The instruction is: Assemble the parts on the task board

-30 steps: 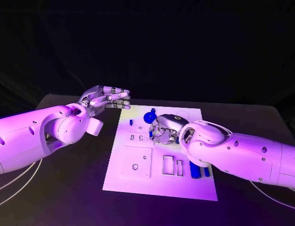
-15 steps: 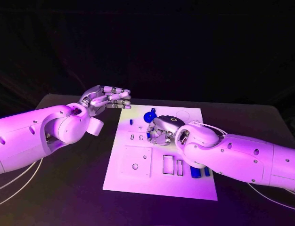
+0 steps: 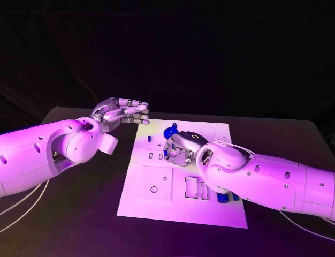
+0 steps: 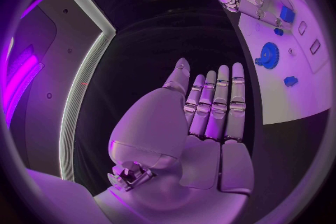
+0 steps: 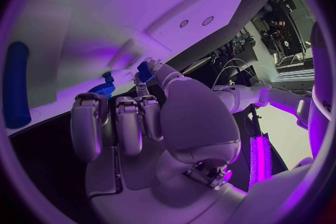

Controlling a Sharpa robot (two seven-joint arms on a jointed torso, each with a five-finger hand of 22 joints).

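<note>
The task board [image 3: 184, 209] lies flat in the middle of the black table [image 3: 75, 225], with its right side covered by the right arm.

The right hand [image 3: 181, 149] sits low over the board's upper middle. In the right wrist view its thumb and 1 finger pinch a small blue part [image 5: 144, 71]; the other fingers [image 5: 87, 123] are curled beside it. The head view does not resolve this part.

A blue gear [image 3: 170, 131] stands on the board just beyond the right hand (its lower edge is hidden by that hand). A small blue peg [image 3: 148, 138] lies near the board's left edge. 2 blue rods [image 3: 223, 197] show partly below the right forearm.

The left hand [image 3: 122, 112] hangs above the table, just off the board's far left corner, fingers straight and together, holding nothing.
</note>
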